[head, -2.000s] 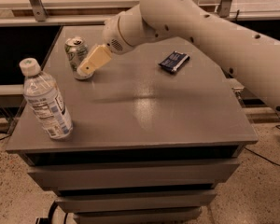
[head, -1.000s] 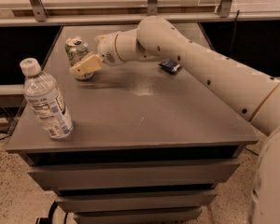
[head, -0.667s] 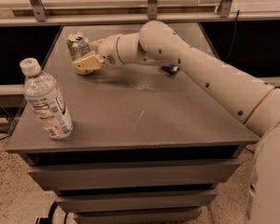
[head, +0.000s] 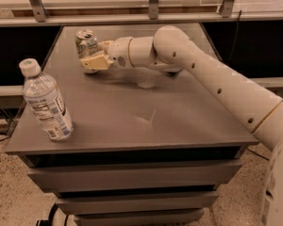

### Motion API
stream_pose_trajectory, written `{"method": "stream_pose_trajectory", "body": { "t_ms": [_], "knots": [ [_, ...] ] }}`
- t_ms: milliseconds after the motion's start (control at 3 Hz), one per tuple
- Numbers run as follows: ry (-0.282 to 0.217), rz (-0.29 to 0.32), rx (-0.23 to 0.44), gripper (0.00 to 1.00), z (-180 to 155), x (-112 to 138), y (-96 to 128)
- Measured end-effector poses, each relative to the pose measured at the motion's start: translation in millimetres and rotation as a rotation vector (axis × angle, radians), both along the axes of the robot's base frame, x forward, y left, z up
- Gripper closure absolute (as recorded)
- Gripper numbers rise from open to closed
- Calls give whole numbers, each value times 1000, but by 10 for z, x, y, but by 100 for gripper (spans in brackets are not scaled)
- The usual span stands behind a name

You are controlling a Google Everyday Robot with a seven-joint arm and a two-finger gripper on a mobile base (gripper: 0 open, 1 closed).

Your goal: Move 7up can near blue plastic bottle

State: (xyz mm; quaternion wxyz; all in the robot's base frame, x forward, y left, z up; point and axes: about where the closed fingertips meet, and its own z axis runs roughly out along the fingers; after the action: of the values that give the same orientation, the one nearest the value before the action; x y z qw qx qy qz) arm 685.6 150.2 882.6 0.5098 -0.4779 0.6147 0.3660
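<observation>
Cream-coloured plastic is what you see at the tip of your pincer [head: 93,54], which is at the far left part of the counter [head: 155,112], directly against the 7up can [head: 86,42]. One cream part of the pincer crosses in front of the lower half of the can. You cannot tell if the pincer really clamps the can or only touches it.

The can stands on the counter near the back edge, almost upright, with its silver top showing. You cannot tell if the top is opened or closed.

Behind the pincer, the white arm [head: 203,74] goes low over the counter to the right and leaves the view at the lower right corner.

The blue plastic bottle [head: 45,102] is well apart from the can, at the front left corner of the counter. It stands with a small tilt, and its white cap [head: 29,67] is on. The body is clear with a white-and-blue label. How much liquid is inside, you cannot tell.

Under the grey counter top you see grey drawer fronts [head: 132,178], and below them a speckled floor [head: 9,197].
</observation>
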Motion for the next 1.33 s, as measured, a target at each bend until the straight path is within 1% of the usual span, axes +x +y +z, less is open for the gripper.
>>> {"method": "stream_pose_trajectory", "body": {
  "t_ms": [333,667,1000,1333],
  "knots": [
    [-12,37,25,100,57,-205,-170],
    [-34,64,10,100,140,-458,-397],
    [-45,87,-37,100,218,-737,-647],
    [-40,139,-72,100,244,-1063,-822]
  ]
}}
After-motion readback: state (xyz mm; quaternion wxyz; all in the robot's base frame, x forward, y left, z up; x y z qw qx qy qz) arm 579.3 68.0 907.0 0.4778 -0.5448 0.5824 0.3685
